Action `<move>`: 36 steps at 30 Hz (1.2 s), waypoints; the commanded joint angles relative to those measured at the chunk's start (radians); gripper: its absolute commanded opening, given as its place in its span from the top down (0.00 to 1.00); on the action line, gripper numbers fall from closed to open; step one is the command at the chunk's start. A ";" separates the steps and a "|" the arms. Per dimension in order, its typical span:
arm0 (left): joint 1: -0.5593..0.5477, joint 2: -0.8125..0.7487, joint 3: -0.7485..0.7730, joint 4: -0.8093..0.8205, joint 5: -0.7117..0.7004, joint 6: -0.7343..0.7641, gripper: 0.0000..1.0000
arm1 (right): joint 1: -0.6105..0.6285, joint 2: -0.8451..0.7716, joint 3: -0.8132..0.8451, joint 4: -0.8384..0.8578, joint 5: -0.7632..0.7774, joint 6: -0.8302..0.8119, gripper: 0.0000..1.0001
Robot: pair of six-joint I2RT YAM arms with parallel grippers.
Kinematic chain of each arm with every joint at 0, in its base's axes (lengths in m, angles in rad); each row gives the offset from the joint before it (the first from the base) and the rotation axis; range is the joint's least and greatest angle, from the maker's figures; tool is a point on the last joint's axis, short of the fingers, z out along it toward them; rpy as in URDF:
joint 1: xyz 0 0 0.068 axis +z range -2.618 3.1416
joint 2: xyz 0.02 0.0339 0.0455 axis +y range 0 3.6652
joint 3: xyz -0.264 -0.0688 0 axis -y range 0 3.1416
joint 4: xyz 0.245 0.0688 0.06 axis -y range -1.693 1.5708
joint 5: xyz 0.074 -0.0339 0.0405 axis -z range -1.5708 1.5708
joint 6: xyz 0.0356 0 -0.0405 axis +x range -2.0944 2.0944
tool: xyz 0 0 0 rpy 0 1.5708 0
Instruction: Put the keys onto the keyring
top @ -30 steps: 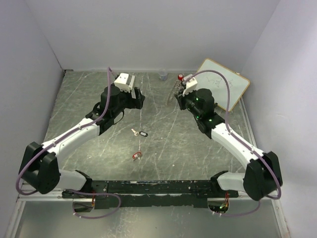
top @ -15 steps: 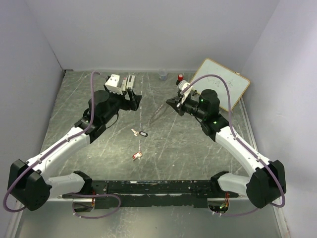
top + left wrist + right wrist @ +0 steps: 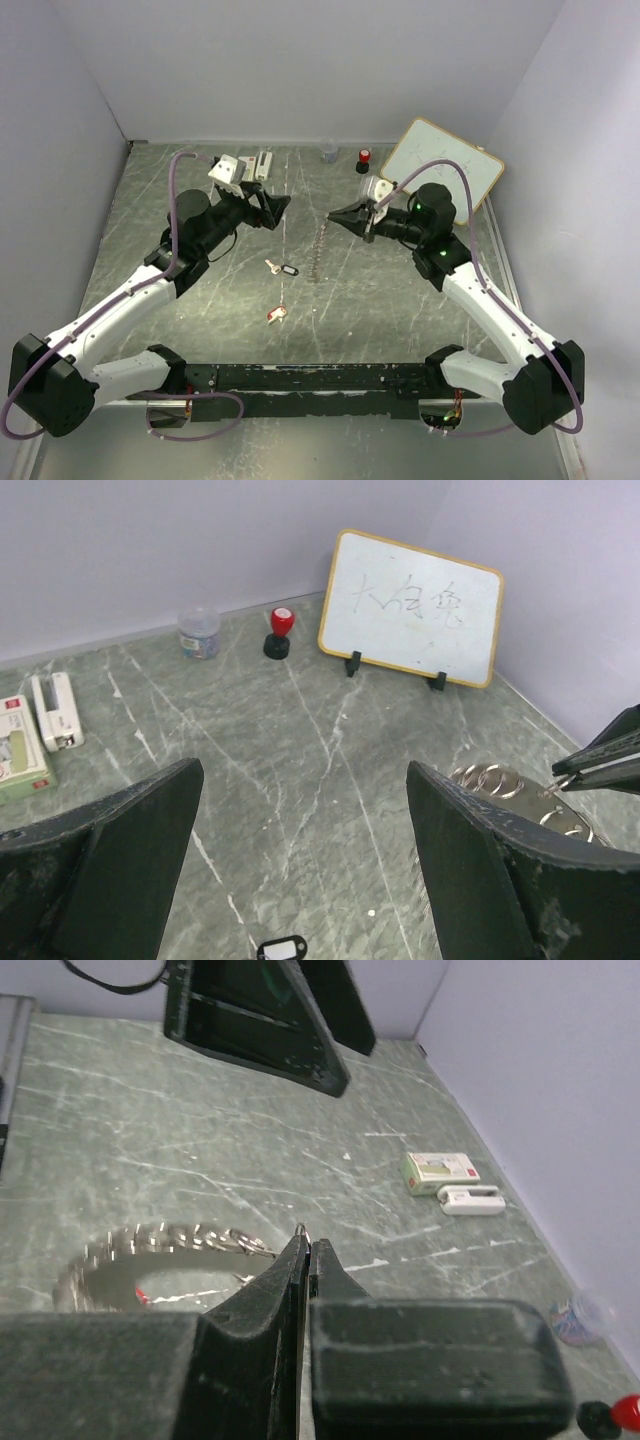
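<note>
The only writing stands on the whiteboard (image 3: pixel 410 608) propped at the far right corner of the table (image 3: pixel 300 740): a short row of pale grey handwritten strokes across its middle, perhaps three characters, too faint to read for certain. A small box (image 3: pixel 18 745) near the table's far edge carries a green and red printed label, its lettering too small to read.

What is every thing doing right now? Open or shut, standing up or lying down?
left gripper: open, holding nothing.
right gripper: shut on the keyring.
keyring: pinched at its edge, no keys on it.
black-tagged key: lying loose, not on the ring.
red-headed key: lying loose, not on the ring.
whiteboard: standing on its feet, written on.
red-topped stamp: upright.
stapler: lying down, closed.
</note>
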 commanded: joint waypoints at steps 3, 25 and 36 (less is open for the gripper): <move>-0.008 -0.021 -0.021 0.103 0.158 0.023 0.06 | -0.002 -0.068 0.003 0.061 -0.148 -0.054 1.00; -0.011 0.064 -0.157 0.017 0.005 -0.172 0.06 | -0.002 -0.095 -0.078 -0.037 -0.012 -0.001 1.00; -0.149 0.218 -0.182 -0.065 -0.194 -0.016 0.06 | -0.004 -0.128 -0.136 -0.141 0.059 -0.020 1.00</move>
